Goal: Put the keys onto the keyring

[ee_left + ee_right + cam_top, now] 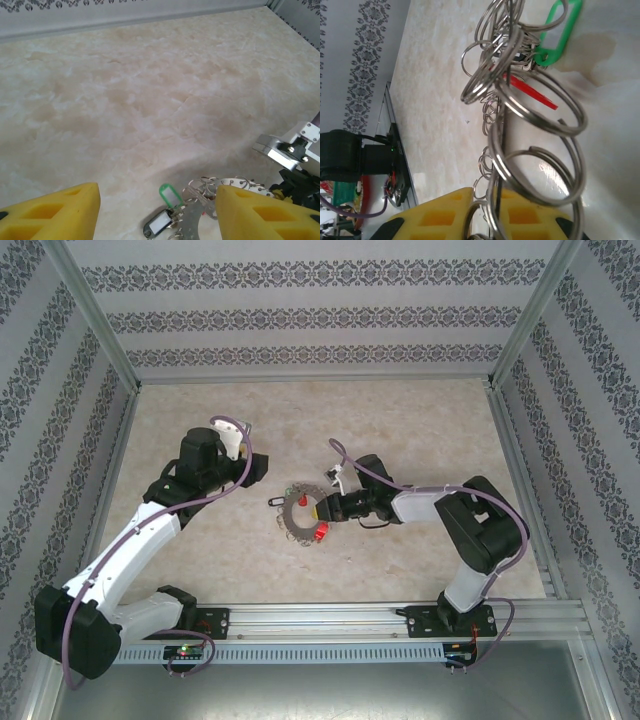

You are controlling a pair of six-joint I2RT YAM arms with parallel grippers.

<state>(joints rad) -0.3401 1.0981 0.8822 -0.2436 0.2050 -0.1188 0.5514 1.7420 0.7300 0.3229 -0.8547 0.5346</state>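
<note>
1. Pinching the rim of the keyring (298, 516), the right claw (324, 508) has its yellow pads (445, 217) nearly together, and the scalloped wire runs up out of the slit between them. The grip seems meant to steady the ring on the table (420, 430) so that a key can be worked onto it.
2. Keys: one red-headed key (322, 533) lies just beside the right claw's tip, on its near side, at the ring's edge. From the right wrist a red sliver (530, 90) shows ahead of the pads, behind the coils. Whether it is already threaded I cannot tell.
3. Other tags: a green tag (555, 30) and a dark tag (157, 225) sit on the side of the ring away from the right claw, roughly between the two claws.
4. Left claw (157, 200): the jaws stand wide apart and hold nothing. The bunch sits just ahead of and below its fingertips (60, 210). It appears to wait clear of the ring, placed to come in for a key.
5. Pose: the right arm (470, 530) folds at the elbow and reaches sideways, forearm low. The left arm (140, 540) stretches diagonally forward, its wrist tilted toward the ring.
</note>
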